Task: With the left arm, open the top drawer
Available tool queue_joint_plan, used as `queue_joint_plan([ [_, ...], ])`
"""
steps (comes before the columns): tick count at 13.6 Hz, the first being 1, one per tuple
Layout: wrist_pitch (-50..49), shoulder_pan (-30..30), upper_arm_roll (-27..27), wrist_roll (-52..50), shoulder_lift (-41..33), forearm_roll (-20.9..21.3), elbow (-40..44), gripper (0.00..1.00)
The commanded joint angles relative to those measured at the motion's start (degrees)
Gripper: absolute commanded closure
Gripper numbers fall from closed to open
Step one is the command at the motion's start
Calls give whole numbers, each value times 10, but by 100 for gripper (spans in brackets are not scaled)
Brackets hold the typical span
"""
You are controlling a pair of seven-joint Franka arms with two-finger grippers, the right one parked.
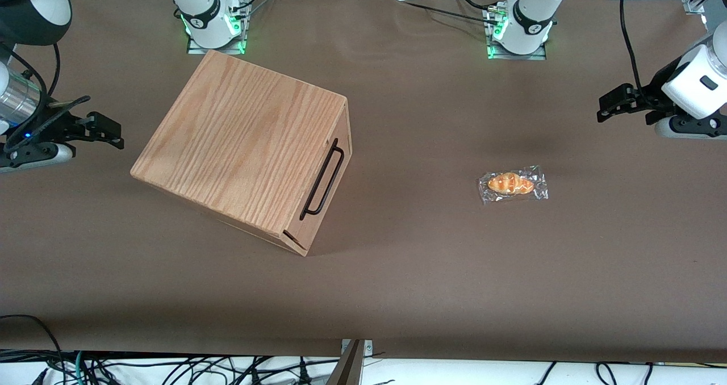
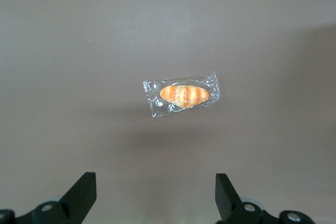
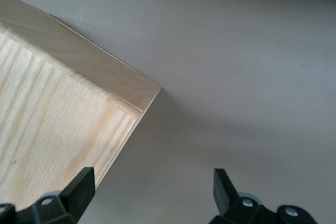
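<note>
Gripper (image 1: 609, 108) hangs spread open, well apart from the top drawer (image 1: 326, 189) — we should approach its handle (image 1: 322, 179) squarely before closing.

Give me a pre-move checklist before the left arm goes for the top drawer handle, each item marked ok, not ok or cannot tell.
1. Left gripper open: ok, fingers spread wide with nothing between them.
2. Gripper at the handle: not ok, it hangs above the table at the working arm's end, apart from the cabinet.
3. Top drawer shut: ok, its front sits flush.
4. Handle free to grasp: ok, nothing touches the black bar.
5. Path clear: cannot tell, the wrapped bread lies on the table between gripper and cabinet, directly under the wrist camera.
</note>
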Motion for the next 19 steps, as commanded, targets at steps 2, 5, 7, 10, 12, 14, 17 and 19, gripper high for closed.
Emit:
queue_joint_plan([
  [2, -14, 4, -4, 3, 13, 14, 20, 0],
  [5, -14, 2, -6, 4, 13, 14, 20, 0],
  [7, -14, 3, -6, 4, 13, 14, 20, 0],
  [10, -14, 3, -6, 4, 13, 14, 20, 0],
  [12, -19, 3, -6, 4, 13, 14, 20, 0],
  [14, -32, 1, -8, 4, 13, 13, 20, 0],
  [17, -57, -19, -25, 4, 23, 6, 22, 0],
  [19, -56, -46, -49, -2, 33, 6, 22, 0],
])
